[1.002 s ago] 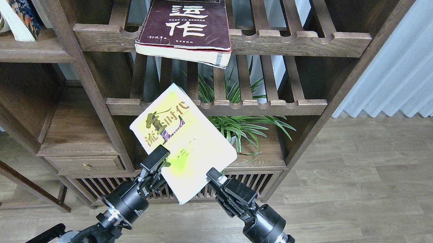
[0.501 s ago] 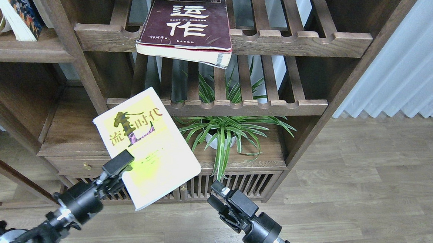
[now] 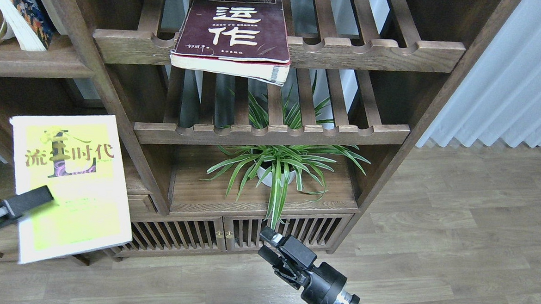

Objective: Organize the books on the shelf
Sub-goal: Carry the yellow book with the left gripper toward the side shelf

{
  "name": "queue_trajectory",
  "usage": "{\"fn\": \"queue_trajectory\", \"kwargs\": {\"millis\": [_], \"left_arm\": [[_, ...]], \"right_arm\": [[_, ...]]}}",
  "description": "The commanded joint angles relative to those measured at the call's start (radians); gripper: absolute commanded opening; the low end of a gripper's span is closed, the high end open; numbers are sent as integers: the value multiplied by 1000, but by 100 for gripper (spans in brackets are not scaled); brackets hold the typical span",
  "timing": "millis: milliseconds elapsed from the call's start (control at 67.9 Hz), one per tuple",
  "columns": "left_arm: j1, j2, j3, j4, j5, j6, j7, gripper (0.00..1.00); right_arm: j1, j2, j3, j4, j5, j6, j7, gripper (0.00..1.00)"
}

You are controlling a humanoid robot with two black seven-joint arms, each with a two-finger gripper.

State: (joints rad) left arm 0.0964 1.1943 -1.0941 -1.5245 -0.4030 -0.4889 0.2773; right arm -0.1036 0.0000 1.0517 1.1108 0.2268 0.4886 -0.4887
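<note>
My left gripper point(image 3: 42, 196) comes in at the left edge and is shut on the lower left edge of the wide yellow-green book point(image 3: 70, 178), holding it in the air in front of the left bay. The thick maroon book point(image 3: 234, 29) lies flat on the upper slatted rack and overhangs its front rail. A book with a blue patterned cover point(image 3: 26, 5) leans on the solid flat shelf point(image 3: 34, 65) at top left; no "300" mark shows. My right gripper point(image 3: 266, 245) is open and empty, low in front of the cabinet doors.
A spider plant in a white pot point(image 3: 274, 170) stands on the board under the lower slatted rack point(image 3: 271, 131). Below it is a cabinet with slatted doors point(image 3: 192, 236). White curtains point(image 3: 511, 67) and wood floor are on the right.
My right gripper came away from the yellow-green book and dropped back a little. My left gripper carried the book far to the left and turned it more upright.
</note>
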Motion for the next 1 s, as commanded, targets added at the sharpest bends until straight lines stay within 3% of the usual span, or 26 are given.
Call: {"fn": "queue_trajectory", "kwargs": {"millis": [0,516,987], "left_arm": [[-1,85,-67,0,0,0,33,1],[-3,326,-300,60,-5,0,48,1],[-47,436,-386,290,-14,0,49,1]], "right_arm": [[8,0,2,-2,0,0,0,99],[9,0,13,0,0,0,0,99],[9,0,17,-2,2,0,0,99]]}}
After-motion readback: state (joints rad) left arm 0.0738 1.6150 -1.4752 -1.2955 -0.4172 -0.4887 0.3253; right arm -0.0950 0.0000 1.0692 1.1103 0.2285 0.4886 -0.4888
